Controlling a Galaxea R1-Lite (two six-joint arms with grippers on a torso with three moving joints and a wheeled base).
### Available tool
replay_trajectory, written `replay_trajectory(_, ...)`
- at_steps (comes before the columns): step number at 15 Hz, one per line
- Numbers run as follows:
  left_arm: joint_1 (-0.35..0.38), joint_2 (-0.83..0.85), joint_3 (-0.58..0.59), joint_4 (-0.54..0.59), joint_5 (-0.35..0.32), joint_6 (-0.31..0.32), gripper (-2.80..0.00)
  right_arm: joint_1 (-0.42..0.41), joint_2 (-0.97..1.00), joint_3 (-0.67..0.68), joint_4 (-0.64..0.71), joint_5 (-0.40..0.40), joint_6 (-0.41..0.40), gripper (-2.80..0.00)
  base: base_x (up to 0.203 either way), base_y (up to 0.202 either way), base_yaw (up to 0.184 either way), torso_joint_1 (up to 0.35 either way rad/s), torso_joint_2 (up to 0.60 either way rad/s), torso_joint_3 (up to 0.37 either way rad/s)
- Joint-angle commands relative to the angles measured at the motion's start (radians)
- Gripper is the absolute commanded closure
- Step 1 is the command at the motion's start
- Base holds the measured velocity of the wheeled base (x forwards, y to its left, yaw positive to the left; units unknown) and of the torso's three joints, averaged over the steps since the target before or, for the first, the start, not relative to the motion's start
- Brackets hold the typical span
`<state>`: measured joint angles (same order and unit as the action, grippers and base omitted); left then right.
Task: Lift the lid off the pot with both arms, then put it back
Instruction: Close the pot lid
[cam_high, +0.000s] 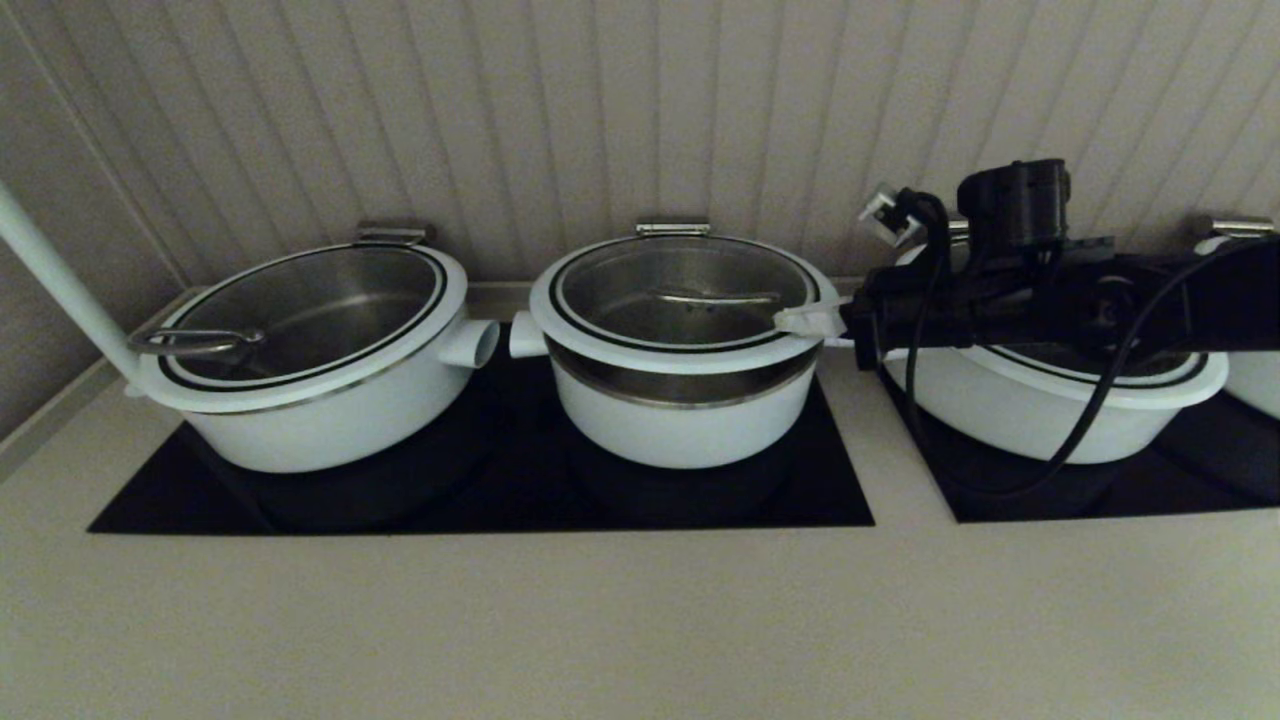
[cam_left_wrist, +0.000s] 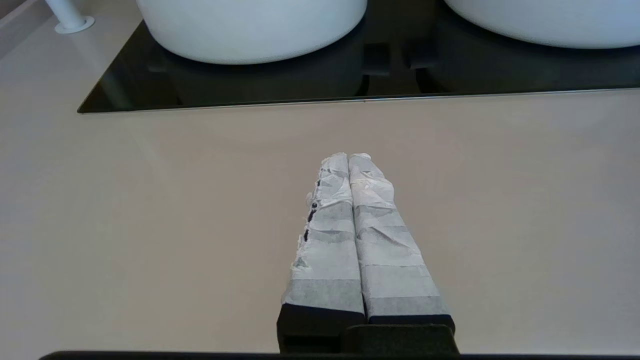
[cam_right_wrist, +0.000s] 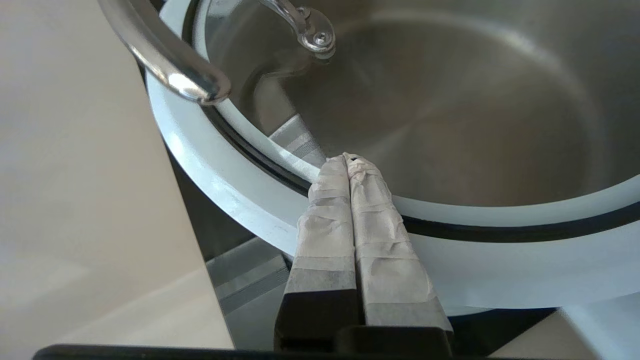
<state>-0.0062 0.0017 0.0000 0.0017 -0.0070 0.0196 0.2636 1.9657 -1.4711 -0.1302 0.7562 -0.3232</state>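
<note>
The pot (cam_high: 680, 425), small, deep and white, stands mid-cooktop with the lid's front raised off it. The lid's steel bar handle (cam_high: 715, 297) crosses its glass. My right arm reaches in from the right. My right gripper (cam_high: 800, 320) is shut and empty, its taped fingers lying over the lid's right rim. In the right wrist view the gripper (cam_right_wrist: 348, 159) points across the white rim (cam_right_wrist: 235, 185) toward the glass, beside the handle (cam_right_wrist: 170, 70). My left gripper (cam_left_wrist: 348, 156) is shut and empty, over the beige counter in front of the cooktop; it is out of the head view.
A wider lidded pot (cam_high: 310, 410) stands to the left and another (cam_high: 1040, 415) to the right, behind my right arm. A white pole (cam_high: 60, 290) rises at the far left. Black cooktops (cam_high: 480, 505) lie under the pots, with a panelled wall behind and beige counter (cam_high: 600, 620) in front.
</note>
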Motion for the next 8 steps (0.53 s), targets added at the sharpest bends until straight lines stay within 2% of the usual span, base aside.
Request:
replay_trajectory(1, 0.000, 0.000, 0.000, 0.000, 0.001, 0.000, 0.00, 0.000, -0.001, 0.023, -0.003, 0.005, -0.004, 0.00, 0.000, 0.000, 0.000, 0.000, 0.00, 0.000)
replay_trajectory(8, 0.000, 0.000, 0.000, 0.000, 0.001, 0.000, 0.00, -0.001, -0.007, 0.107, -0.011, 0.003, -0.006, 0.00, 0.000, 0.000, 0.000, 0.000, 0.00, 0.000)
